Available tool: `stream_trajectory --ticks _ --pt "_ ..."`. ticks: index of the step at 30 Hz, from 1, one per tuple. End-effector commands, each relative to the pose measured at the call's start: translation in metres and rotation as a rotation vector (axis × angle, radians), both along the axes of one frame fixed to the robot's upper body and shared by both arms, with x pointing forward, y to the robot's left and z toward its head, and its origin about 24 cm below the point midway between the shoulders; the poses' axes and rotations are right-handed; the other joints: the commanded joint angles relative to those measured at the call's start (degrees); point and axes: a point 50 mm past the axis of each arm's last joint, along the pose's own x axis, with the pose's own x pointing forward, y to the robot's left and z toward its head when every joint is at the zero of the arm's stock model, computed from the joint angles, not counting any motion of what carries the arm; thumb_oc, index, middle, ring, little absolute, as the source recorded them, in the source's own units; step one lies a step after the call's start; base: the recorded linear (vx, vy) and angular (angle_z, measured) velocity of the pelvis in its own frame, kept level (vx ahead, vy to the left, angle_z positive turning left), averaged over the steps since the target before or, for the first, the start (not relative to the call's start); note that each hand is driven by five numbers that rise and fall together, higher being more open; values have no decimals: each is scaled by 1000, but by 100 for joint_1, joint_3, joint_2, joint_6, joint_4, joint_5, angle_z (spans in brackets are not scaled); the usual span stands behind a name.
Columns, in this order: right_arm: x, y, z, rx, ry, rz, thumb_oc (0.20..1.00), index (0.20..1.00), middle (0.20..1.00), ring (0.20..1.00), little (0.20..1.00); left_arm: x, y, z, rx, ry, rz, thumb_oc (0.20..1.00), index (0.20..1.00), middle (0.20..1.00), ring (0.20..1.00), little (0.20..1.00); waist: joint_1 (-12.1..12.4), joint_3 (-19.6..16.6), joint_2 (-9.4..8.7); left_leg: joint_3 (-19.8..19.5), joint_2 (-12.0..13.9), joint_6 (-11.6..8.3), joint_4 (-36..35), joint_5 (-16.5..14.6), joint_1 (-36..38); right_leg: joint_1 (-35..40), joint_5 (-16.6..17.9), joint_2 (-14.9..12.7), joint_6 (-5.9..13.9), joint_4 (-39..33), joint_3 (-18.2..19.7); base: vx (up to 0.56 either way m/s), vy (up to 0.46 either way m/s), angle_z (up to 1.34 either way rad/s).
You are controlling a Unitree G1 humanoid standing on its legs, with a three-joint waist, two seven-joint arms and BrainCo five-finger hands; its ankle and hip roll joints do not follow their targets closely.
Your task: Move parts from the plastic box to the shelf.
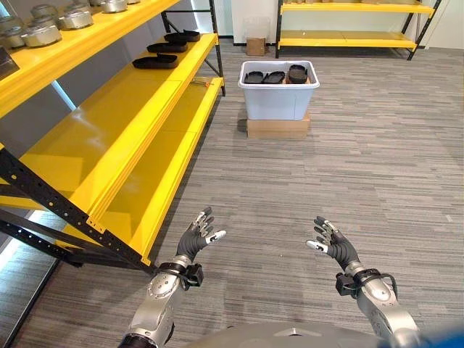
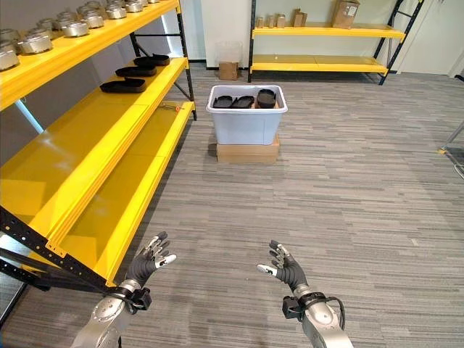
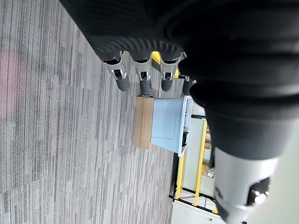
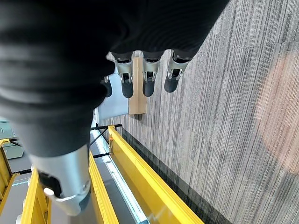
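Both my hands, left hand point(image 1: 197, 238) & right hand point(image 1: 333, 243), open & empty, well short of plastic box point(image 1: 278, 90) w/ parts point(image 1: 274, 76); risk: box on cardboard box point(image 1: 278, 127) could tip if I grab off-centre.

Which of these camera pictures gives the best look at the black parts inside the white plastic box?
The right eye view: it looks down into the plastic box, showing the black parts side by side. The left eye view shows the same from slightly further off. Both wrist views catch the box from its side, past the fingers, with the parts barely visible.

Dark parts point(image 1: 274, 76) in plastic box point(image 1: 279, 98) — shapes unclear, shelf point(image 1: 109, 138) cut off.
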Motion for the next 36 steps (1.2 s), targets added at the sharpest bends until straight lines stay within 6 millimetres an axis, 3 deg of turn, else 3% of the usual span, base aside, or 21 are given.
stream_trajectory --ticks 1,4,9,12,14,16,17,19,20,22,23,25,27,28,29,30,31,33,34,35,36 --pt "18 7 19 52 -115 6 1000 1000 1000 1000 1000 17 7 24 29 -142 5 1000 1000 1000 1000 1000 81 29 -189 -208 473 -357 444 -252 -220 -137 82 -378 285 137 -124 -20 30 0" --pt "28 12 24 62 -145 33 1000 1000 1000 1000 1000 24 12 33 26 -189 38 1000 1000 1000 1000 1000 164 185 -212 -356 331 -195 1076 -539 -638 -460 37 -565 324 644 58 -58 98 -4" --pt "27 13 25 81 -145 36 1000 1000 1000 1000 1000 25 14 38 53 -210 20 1000 1000 1000 1000 1000 148 210 -191 -457 157 -32 1159 -702 -657 -632 -11 -728 405 1179 27 22 137 6" --pt "23 16 22 103 -133 32 1000 1000 1000 1000 1000 28 15 42 78 -232 27 1000 1000 1000 1000 1000 76 334 -146 -557 -61 179 1217 -792 -633 -1228 524 -911 411 2337 301 0 191 15" --pt "18 18 24 132 -139 22 1000 1000 1000 1000 1000 29 15 42 93 -236 27 1000 1000 1000 1000 1000 -21 550 -42 -634 -229 374 1172 -812 -469 -1907 1349 -924 320 3556 569 -13 324 28" --pt "19 17 27 150 -155 12 1000 1000 1000 1000 1000 31 14 44 100 -243 20 1000 1000 1000 1000 1000 -34 705 86 -563 -223 443 1072 -826 -322 -2361 1147 -975 281 4100 272 30 256 28" --pt "18 17 28 147 -157 13 1000 1000 1000 1000 1000 30 14 43 100 -242 18 1000 1000 1000 1000 1000 -46 689 97 -524 -246 446 1017 -857 -245 -2419 1038 -1004 289 3948 110 159 91 14" --pt "19 13 30 153 -163 5 1000 1000 1000 1000 1000 28 15 41 102 -229 16 1000 1000 1000 1000 1000 -173 679 111 -583 -285 406 774 -875 -2 -2571 795 -718 263 3281 -43 304 -50 -26" --pt "23 13 31 138 -170 11 1000 1000 1000 1000 1000 28 16 40 112 -226 26 1000 1000 1000 1000 1000 -213 688 3 -594 -395 274 429 -932 313 -2560 934 -677 398 1607 -373 398 -159 -23" --pt "31 19 34 118 -189 33 1000 1000 1000 1000 1000 30 15 40 124 -232 27 1000 1000 1000 1000 1000 -243 699 -31 -557 -316 109 166 -938 571 -2539 1222 -628 557 824 -429 443 -250 37" --pt "28 19 33 120 -182 35 1000 1000 1000 1000 1000 29 10 36 112 -221 14 1000 1000 1000 1000 1000 -208 587 -99 -590 -250 19 146 -1065 715 -2319 1199 -554 486 654 -470 555 -335 43" --pt "30 14 37 125 -195 24 1000 1000 1000 1000 1000 29 2 33 74 -206 4 1000 1000 1000 1000 1000 -277 391 -36 -623 11 -93 327 -1200 780 -2204 1006 -330 333 856 -500 465 -281 29" --pt "31 8 39 118 -202 8 1000 1000 1000 1000 1000 33 -3 37 65 -222 -21 1000 1000 1000 1000 1000 -372 347 68 -626 407 -295 758 -1063 754 -2239 640 -123 129 1214 -601 344 -241 40" --pt "31 8 39 118 -202 8 1000 1000 1000 1000 1000 33 -3 37 65 -222 -21 1000 1000 1000 1000 1000 -378 344 77 -633 419 -303 770 -1073 744 -2246 626 -117 123 1229 -611 371 -254 20" --pt "30 6 37 124 -191 16 1000 1000 1000 1000 1000 34 -4 36 48 -219 -15 1000 1000 1000 1000 1000 -396 370 138 -599 616 -472 1158 -710 695 -2169 382 80 -25 1421 -658 175 -132 5" --pt "30 7 37 125 -191 16 1000 1000 1000 1000 1000 34 -3 37 49 -219 -15 1000 1000 1000 1000 1000 -403 359 123 -608 601 -470 1150 -691 677 -2179 397 65 -27 1407 -660 351 -276 -10" --pt "28 6 37 111 -185 39 1000 1000 1000 1000 1000 32 -1 36 48 -215 -15 1000 1000 1000 1000 1000 -364 346 108 -644 765 -589 1656 -114 534 -1992 231 278 -200 1392 -671 292 -263 -12" --pt "24 4 36 113 -175 38 1000 1000 1000 1000 1000 28 3 35 54 -202 -8 1000 1000 1000 1000 1000 -291 361 -35 -745 949 -648 3019 671 14 -1656 77 503 -451 1227 -592 324 -363 -14" --pt "24 2 36 113 -177 33 1000 1000 1000 1000 1000 27 4 34 54 -195 -11 1000 1000 1000 1000 1000 -206 441 -156 -822 936 -612 3738 859 -371 -1475 13 538 -558 1145 -559 292 -393 -64" --pt "23 -4 39 94 -185 22 1000 1000 1000 1000 1000 25 4 33 57 -185 -21 1000 1000 1000 1000 1000 -66 641 -342 -770 855 -459 4474 687 -884 -1145 -62 529 -664 959 -478 289 -303 -67" --pt "22 -7 38 83 -181 10 1000 1000 1000 1000 1000 24 2 32 51 -179 -25 1000 1000 1000 1000 1000 -4 702 -383 -672 783 -399 4397 460 -1227 -997 -68 492 -635 855 -427 223 -189 -69"
